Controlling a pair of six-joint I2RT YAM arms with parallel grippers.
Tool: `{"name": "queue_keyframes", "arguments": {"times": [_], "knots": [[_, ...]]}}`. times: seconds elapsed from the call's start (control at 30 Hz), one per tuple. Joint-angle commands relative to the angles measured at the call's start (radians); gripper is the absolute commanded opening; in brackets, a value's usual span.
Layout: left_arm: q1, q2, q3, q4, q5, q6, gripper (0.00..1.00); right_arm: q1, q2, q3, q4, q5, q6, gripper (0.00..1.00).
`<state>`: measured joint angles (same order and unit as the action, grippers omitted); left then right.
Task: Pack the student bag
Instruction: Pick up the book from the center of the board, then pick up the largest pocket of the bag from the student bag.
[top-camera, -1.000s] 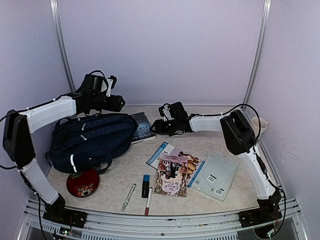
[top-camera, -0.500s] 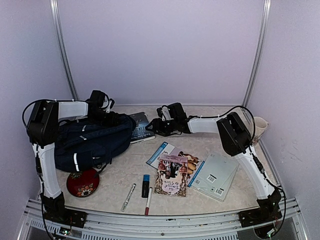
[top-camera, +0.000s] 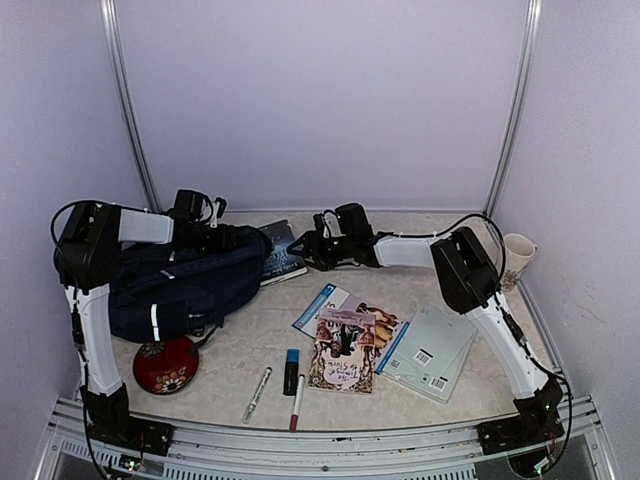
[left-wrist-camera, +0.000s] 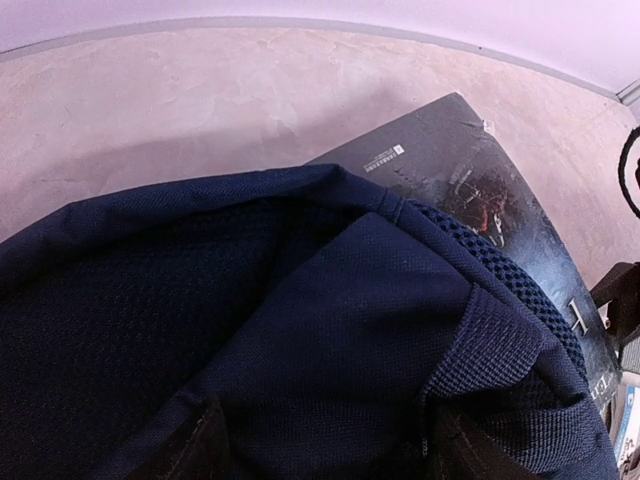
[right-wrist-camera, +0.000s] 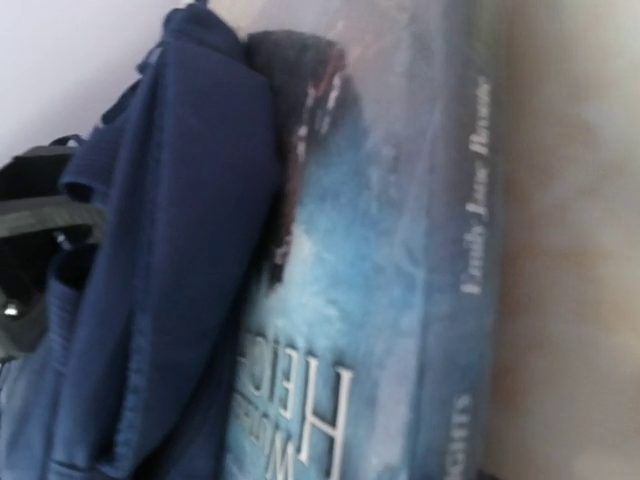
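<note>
The student bag (top-camera: 175, 285), navy with thin white stripes, lies on its side at the left of the table. My left gripper (top-camera: 236, 238) presses down on its top right end. In the left wrist view the bag's fabric (left-wrist-camera: 330, 330) fills the lower part of the frame, and a bulge of it sits between the dark fingertips (left-wrist-camera: 200, 450), which stand apart. A blue-covered book (top-camera: 281, 254) lies half under the bag's edge. My right gripper (top-camera: 303, 250) is right at that book. The right wrist view shows the cover (right-wrist-camera: 370, 300) very close, with the bag (right-wrist-camera: 160, 250) beside it; its fingers are hidden.
A red round dish (top-camera: 165, 366) sits in front of the bag. Two markers (top-camera: 256, 394) and a blue-capped stick (top-camera: 291, 370) lie near the front. Booklets (top-camera: 345, 350) and a grey book (top-camera: 430, 352) lie at centre right. A cup (top-camera: 516, 255) stands by the right wall.
My left arm has come down from above the bag onto its top end, and its fingers have narrowed. My right gripper has crept left, closer to the blue book.
</note>
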<state>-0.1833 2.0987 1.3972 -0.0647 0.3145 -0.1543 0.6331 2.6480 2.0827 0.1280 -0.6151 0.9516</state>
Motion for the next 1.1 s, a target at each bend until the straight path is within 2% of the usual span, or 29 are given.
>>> {"name": "queue_keyframes", "arguments": {"times": [0.0, 0.1, 0.2, 0.37, 0.43, 0.73, 0.87, 0.97, 1.07], "knots": [[-0.018, 0.047, -0.091, -0.009, 0.077, -0.057, 0.63, 0.105, -0.061, 0.032, 0.141, -0.092, -0.017, 0.57], [-0.021, 0.035, -0.09, -0.01, 0.074, -0.043, 0.63, 0.106, -0.066, 0.011, 0.112, -0.02, -0.026, 0.54], [-0.018, 0.023, -0.092, -0.012, 0.053, -0.042, 0.62, 0.106, -0.039, 0.027, 0.055, 0.027, -0.048, 0.44], [-0.027, -0.055, -0.092, -0.024, 0.01, -0.005, 0.64, 0.106, -0.061, -0.014, 0.055, 0.037, -0.049, 0.08], [-0.043, -0.106, -0.077, -0.052, -0.051, 0.023, 0.69, 0.105, -0.107, -0.074, 0.059, 0.062, -0.071, 0.02], [-0.207, -0.352, 0.029, -0.245, -0.317, 0.18, 0.82, 0.03, -0.489, -0.533, 0.195, 0.196, -0.147, 0.0], [-0.27, -0.372, 0.085, -0.374, -0.353, 0.198, 0.92, -0.022, -0.655, -0.675, 0.187, 0.228, -0.192, 0.0], [-0.311, -0.364, 0.068, -0.435, -0.307, 0.223, 0.92, -0.05, -0.774, -0.766, 0.148, 0.306, -0.252, 0.0], [-0.332, -0.308, 0.058, -0.469, -0.406, 0.234, 0.91, -0.067, -0.872, -0.816, 0.094, 0.381, -0.325, 0.0]]}}
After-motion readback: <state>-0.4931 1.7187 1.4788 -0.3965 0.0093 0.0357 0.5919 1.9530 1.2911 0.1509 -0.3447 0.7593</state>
